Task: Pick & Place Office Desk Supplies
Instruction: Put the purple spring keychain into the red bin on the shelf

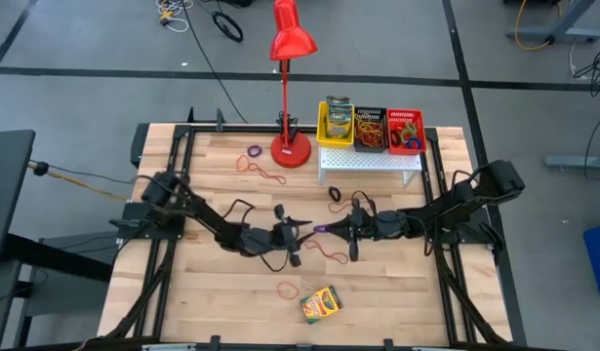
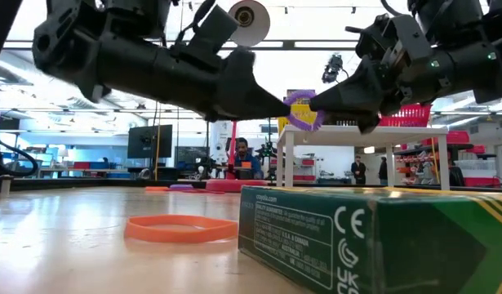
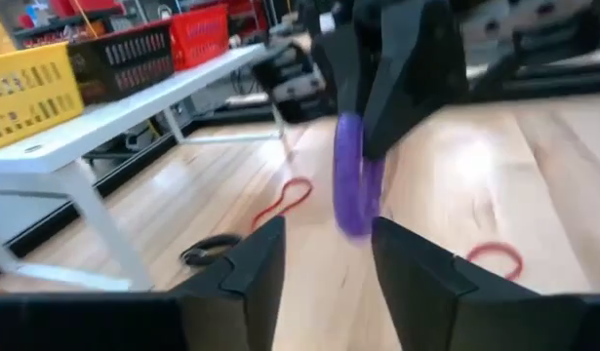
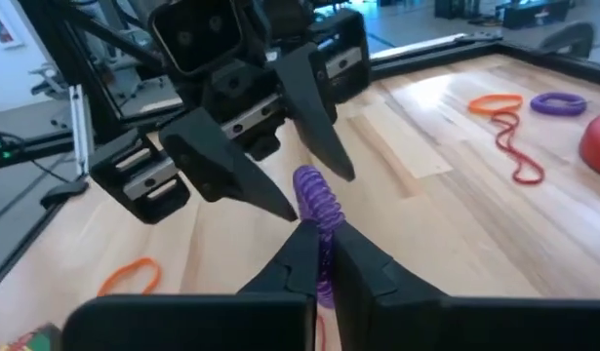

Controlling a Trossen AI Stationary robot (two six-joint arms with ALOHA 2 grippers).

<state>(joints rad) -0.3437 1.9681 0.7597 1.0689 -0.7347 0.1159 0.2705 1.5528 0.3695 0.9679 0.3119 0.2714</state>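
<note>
Crayon box (image 2: pixel 381 241) aside, we note the right gripper (image 4: pixel 317 255) clenched on the purple band (image 4: pixel 317 210), loop upright, just ahead of the left gripper (image 3: pixel 324 255)'s parted jaws.

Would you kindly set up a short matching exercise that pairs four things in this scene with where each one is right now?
Things:
1. purple band
2. crayon box
3. yellow bin
4. red lamp

Places:
A. on the white stand
B. flat on the table near its front edge
C. pinched in the right gripper, facing the open left gripper
D. standing on the table beside the white stand

Pairs: 1-C, 2-B, 3-A, 4-D
</note>
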